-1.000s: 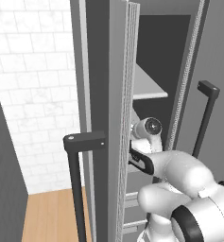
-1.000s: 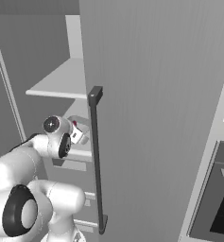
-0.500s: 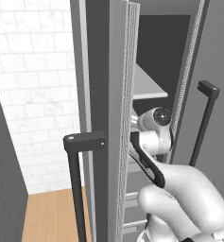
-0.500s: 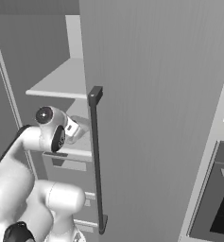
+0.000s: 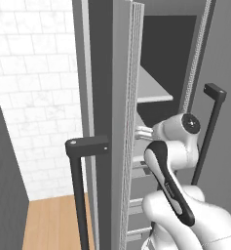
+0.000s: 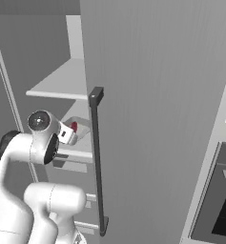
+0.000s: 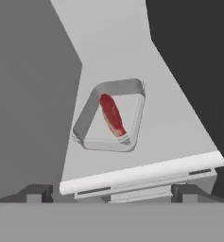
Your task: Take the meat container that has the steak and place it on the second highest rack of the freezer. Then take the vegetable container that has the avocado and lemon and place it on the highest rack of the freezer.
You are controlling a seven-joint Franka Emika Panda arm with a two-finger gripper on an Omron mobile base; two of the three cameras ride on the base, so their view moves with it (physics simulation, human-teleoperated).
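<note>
Freezer (image 6: 148,95) open, meat tray (image 7: 111,116) resting on a white rack (image 7: 132,61) below the upper shelf (image 6: 62,81).
First step looks finished: the tray holds only the steak (image 7: 112,115); the tool (image 7: 111,194), spread and empty, faces it from just outside. Next: fetch the vegetable container.

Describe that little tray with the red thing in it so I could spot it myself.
Find the tall grey freezer with the long dark bar handle. Inside, one level below the top shelf, a flat white shelf carries a shallow pale container. It alone holds a thin red steak, lying slantwise across it.
</note>
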